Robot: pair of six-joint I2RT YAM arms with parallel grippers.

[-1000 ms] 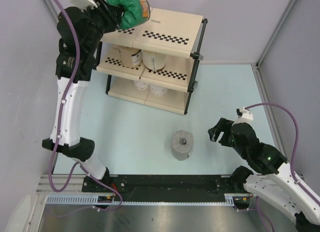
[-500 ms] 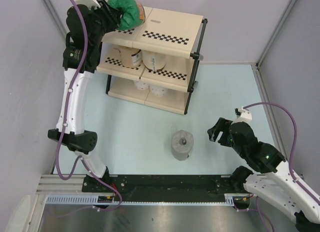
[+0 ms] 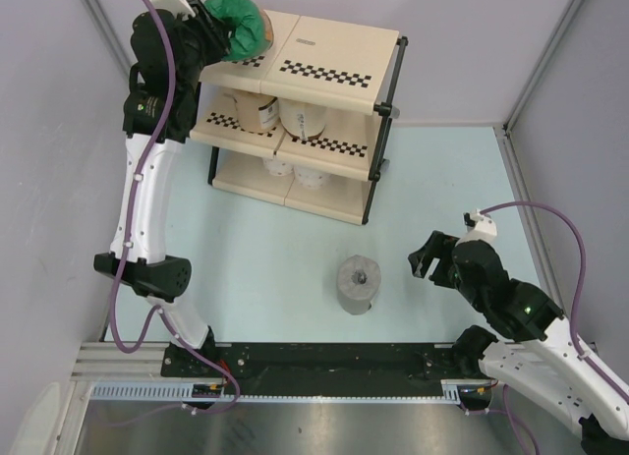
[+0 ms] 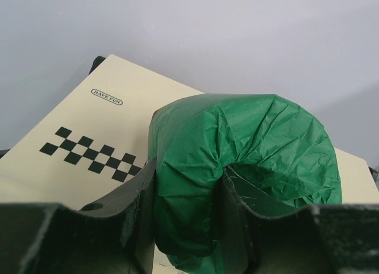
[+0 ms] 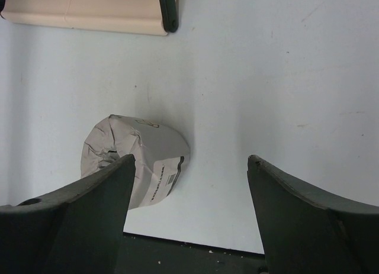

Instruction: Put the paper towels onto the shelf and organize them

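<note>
My left gripper (image 3: 218, 28) (image 4: 189, 167) is shut on a green-wrapped paper towel roll (image 3: 238, 21) (image 4: 249, 138), one finger in its centre hollow and the other outside its wall. It holds the roll over the left end of the shelf's (image 3: 329, 57) (image 4: 77, 126) beige top panel. A tan roll (image 3: 257, 109) and a white roll (image 3: 303, 116) stand on the middle tier, and two white rolls (image 3: 278, 167) (image 3: 314, 177) on the bottom tier. A grey roll (image 3: 359, 283) (image 5: 136, 161) stands on the table. My right gripper (image 3: 425, 258) (image 5: 190, 160) hangs open just right of it, holding nothing.
Grey walls (image 3: 49, 131) close in the workspace on the left, back and right. The shelf's black front post (image 3: 378, 150) and bottom panel (image 5: 89, 13) stand between the grey roll and the back wall. The black base rail (image 3: 324, 362) runs along the near edge.
The left arm has moved the green roll slightly leftward and down over the top panel's left end. The right arm and the grey roll have not moved.
</note>
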